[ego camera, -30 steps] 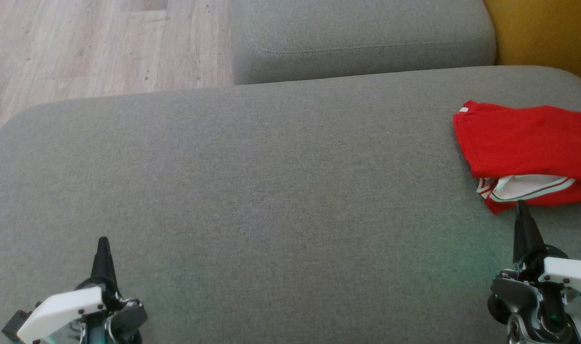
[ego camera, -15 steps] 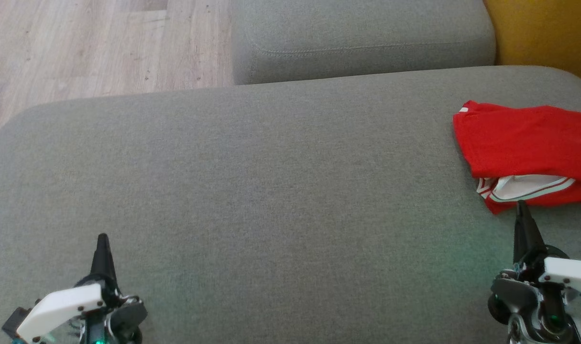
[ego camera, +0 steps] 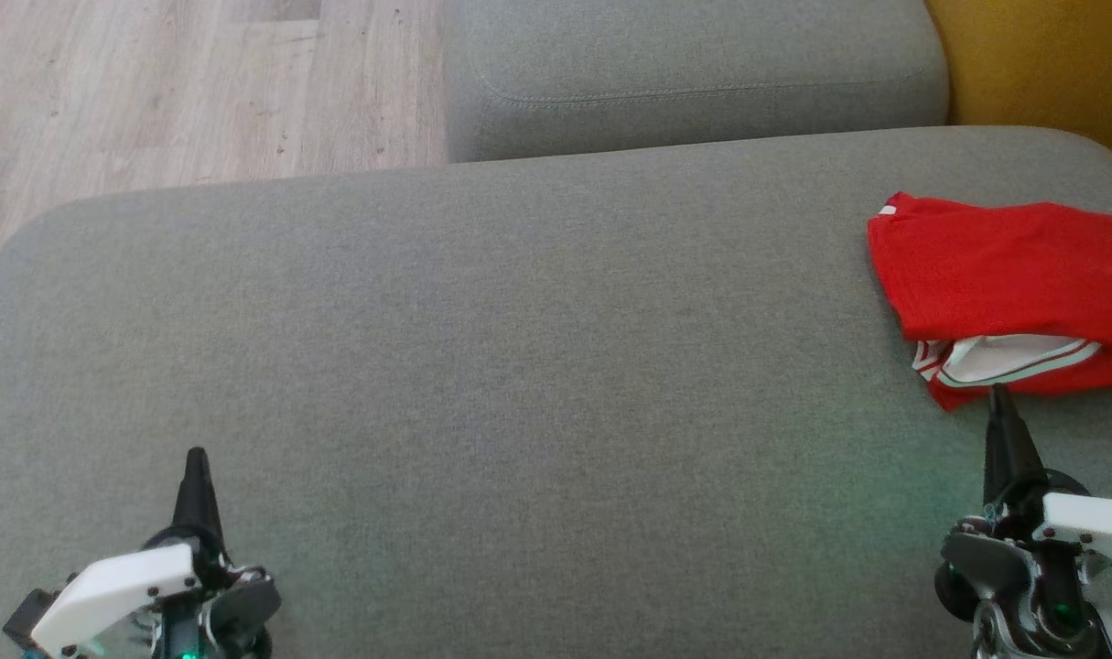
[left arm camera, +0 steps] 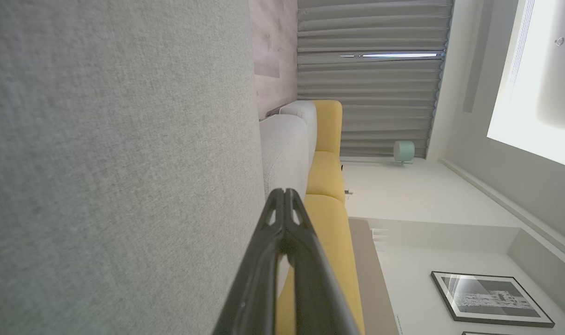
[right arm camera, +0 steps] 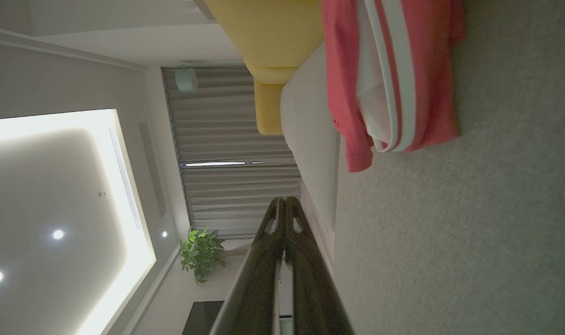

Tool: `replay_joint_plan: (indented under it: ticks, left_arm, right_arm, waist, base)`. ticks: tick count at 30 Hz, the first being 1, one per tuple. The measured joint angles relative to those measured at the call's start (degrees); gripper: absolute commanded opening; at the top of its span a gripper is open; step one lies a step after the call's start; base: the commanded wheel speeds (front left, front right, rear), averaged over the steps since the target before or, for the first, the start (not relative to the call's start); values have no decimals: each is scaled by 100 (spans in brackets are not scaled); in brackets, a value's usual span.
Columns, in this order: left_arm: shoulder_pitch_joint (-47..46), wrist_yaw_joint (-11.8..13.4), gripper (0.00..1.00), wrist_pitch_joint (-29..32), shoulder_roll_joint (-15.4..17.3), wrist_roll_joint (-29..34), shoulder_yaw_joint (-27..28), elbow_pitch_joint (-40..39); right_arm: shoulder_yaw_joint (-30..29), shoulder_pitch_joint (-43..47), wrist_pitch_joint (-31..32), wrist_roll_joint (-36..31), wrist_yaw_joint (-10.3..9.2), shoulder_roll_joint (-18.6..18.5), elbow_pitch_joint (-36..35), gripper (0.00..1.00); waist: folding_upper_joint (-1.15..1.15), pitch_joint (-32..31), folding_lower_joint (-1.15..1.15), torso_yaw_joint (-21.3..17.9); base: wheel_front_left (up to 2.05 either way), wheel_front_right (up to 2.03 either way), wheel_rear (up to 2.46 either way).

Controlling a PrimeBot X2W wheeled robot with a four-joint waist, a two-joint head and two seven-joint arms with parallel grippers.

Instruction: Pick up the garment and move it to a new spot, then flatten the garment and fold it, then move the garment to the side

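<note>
In the head view a wide grey cushion [ego camera: 519, 384] spreads across the scene, with the red garment [ego camera: 1004, 275] lying folded at its far right edge, a white panel with red stripes showing along its near side. The left gripper [ego camera: 196, 458] hovers low at the lower left over bare fabric, its jaws pressed together into one dark point and grasping nothing. The right gripper [ego camera: 999, 395] stands at the lower right, jaws likewise clenched and empty, its tip just at the garment's near hem; contact cannot be told. A second grey cushion [ego camera: 684, 73] sits behind, the wooden floor [ego camera: 153, 91] to its left and a yellow surface [ego camera: 1041, 55] at the top right. In the left wrist view the two fingers [left arm camera: 263, 260] meet at the tip beside the grey cushion, with a yellow sofa [left arm camera: 329, 186], a grey curtain [left arm camera: 370, 93] and a framed picture [left arm camera: 491, 298] beyond. In the right wrist view the fingers [right arm camera: 263, 260] are closed tip to tip, the garment lies ahead on the cushion, near but apart from them, and a potted plant [right arm camera: 201, 253] stands by the curtain
</note>
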Motion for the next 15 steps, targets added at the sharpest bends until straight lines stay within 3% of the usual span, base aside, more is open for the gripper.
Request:
replay_joint_plan:
  ticks: [15]
  left_arm:
    - [0,0,0,5,-22,5,78,0]
  right_arm:
    - [-19,0,8,-8,0,3,4,0]
  waist:
    - [0,0,0,0]
  base:
    - [0,0,0]
